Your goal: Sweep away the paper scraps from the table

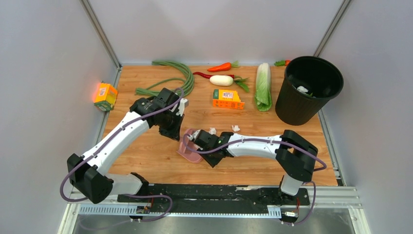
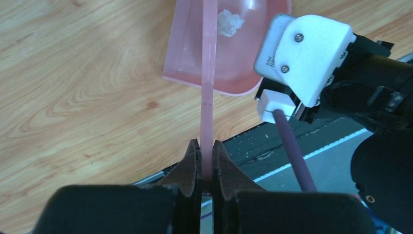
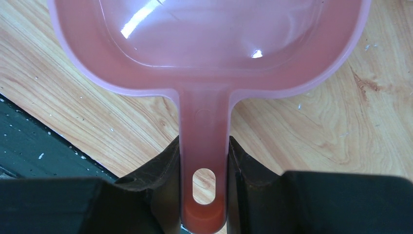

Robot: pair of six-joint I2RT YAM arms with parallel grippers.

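Observation:
A pink dustpan lies on the wood-grain table near the front middle. My right gripper is shut on its handle, with the pan stretching away from the jaws. My left gripper is shut on a thin pink tool handle that reaches to the dustpan. One white paper scrap lies inside the pan. Two more paper scraps lie on the table just behind my right gripper.
A black bin with white paper in it stands at the back right. An orange box, a cabbage, a white radish, a carrot and green beans lie at the back. An orange carton sits at the left edge.

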